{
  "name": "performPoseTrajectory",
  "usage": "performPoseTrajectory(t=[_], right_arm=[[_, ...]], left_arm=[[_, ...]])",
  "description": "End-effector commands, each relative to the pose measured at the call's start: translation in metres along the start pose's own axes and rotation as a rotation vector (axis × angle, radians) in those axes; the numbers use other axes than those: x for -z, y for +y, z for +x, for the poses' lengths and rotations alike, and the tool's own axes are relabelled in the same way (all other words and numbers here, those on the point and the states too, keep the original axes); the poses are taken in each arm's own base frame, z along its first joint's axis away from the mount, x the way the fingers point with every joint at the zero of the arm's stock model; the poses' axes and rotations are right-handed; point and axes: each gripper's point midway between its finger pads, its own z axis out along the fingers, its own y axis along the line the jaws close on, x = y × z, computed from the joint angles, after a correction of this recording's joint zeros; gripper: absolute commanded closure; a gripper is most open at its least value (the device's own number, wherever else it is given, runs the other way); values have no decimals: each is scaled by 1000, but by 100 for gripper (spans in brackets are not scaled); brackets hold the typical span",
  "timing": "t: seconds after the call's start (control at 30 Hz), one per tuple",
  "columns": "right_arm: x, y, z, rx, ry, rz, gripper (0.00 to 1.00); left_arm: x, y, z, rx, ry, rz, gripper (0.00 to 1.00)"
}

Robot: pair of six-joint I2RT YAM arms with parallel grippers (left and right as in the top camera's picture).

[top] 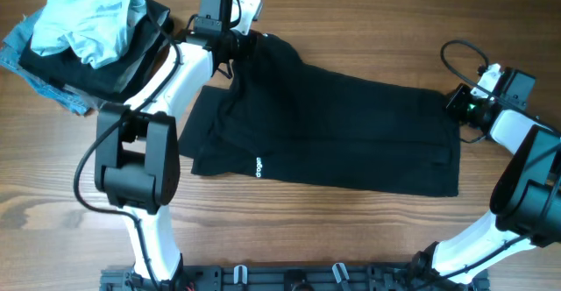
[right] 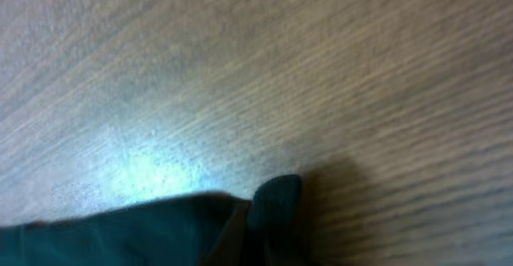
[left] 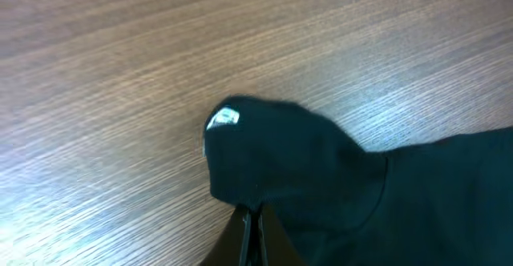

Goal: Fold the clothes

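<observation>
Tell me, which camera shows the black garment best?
The overhead view: the black garment lies spread almost whole on the table. The left wrist view shows only a bunched corner; the right wrist, a blurred edge.

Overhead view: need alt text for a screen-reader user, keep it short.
A black garment lies spread across a wooden table, with the left gripper at its far-left corner and the right gripper at its right edge. A pile of other clothes, light blue on top of black, sits at the table's far-left corner.
</observation>
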Motion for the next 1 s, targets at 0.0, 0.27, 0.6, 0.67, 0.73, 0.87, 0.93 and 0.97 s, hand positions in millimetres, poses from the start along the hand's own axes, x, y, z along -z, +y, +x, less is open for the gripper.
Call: performPoseTrajectory(t=[0.0,0.27,0.6,0.67,0.73,0.87,0.93,0.97], right_arm=[[23,32,-22,56,-30,-104,96],[99,34,-31,-35,-86,51,96],[135,-35,42,-321,126,430,96],[136,-35,47,-326,148,432,96],[137,-35,50,-326,159,435,96],[137,-35,50,-326,160,431,96],[136,-32,50,-327,163,414,96],[136,-31,50,-327,163,412,95]], left_arm=[[45,10,-30,-15,-77,-106,96],[64,12,9,19,87,-152,96],[90,19,99,69,463,-238,96],[92,18,116,78,520,-233,96],[89,18,129,82,549,-230,93],[82,19,133,79,536,-231,53],[75,18,121,77,480,-213,47],[68,7,112,87,435,-144,46]])
